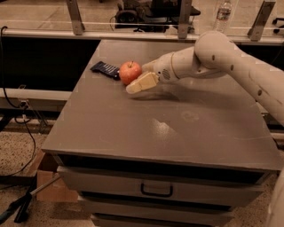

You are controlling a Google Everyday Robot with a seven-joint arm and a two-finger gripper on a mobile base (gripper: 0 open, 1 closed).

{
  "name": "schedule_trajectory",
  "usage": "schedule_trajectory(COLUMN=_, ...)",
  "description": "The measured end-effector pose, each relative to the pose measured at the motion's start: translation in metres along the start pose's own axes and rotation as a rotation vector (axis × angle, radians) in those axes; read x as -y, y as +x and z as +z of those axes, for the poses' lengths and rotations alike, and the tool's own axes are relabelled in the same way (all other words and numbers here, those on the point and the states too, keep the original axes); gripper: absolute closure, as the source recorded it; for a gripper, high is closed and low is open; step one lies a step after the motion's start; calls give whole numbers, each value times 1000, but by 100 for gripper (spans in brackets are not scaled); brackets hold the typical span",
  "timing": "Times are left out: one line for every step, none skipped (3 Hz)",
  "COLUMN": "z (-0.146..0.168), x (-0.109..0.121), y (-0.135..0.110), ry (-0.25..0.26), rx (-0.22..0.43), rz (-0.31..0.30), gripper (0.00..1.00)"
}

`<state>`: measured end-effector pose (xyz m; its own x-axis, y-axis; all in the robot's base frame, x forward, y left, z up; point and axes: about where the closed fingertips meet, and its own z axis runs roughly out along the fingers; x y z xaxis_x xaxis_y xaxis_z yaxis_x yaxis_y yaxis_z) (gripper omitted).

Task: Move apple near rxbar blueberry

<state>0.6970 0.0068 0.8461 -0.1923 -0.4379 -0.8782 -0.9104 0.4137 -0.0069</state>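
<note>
The red-orange apple [130, 72] sits at the back left of the grey table top [168, 128], right beside the dark navy rxbar blueberry [105, 69], which lies flat just to its left. My gripper [136, 79] reaches in from the right and is open beside the apple. One cream finger [142, 83] lies along the apple's front right side. The other finger is mostly hidden behind the apple. The apple is down at table level.
A metal rail [133, 35] and posts run behind the table, with a water bottle [222, 13] beyond them. Drawers with a handle [156, 190] are below the front edge. Cables [22, 133] and a cardboard box [51, 186] lie on the floor at the left.
</note>
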Motion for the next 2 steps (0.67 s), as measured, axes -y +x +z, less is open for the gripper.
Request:
schedule_trajectory(z=-35, x=-3, y=-7, ry=45, rx=39, rz=-15, gripper=0)
schedule_trajectory(z=-108, x=2, y=0, ry=113, rx=82, rz=-42, gripper=0)
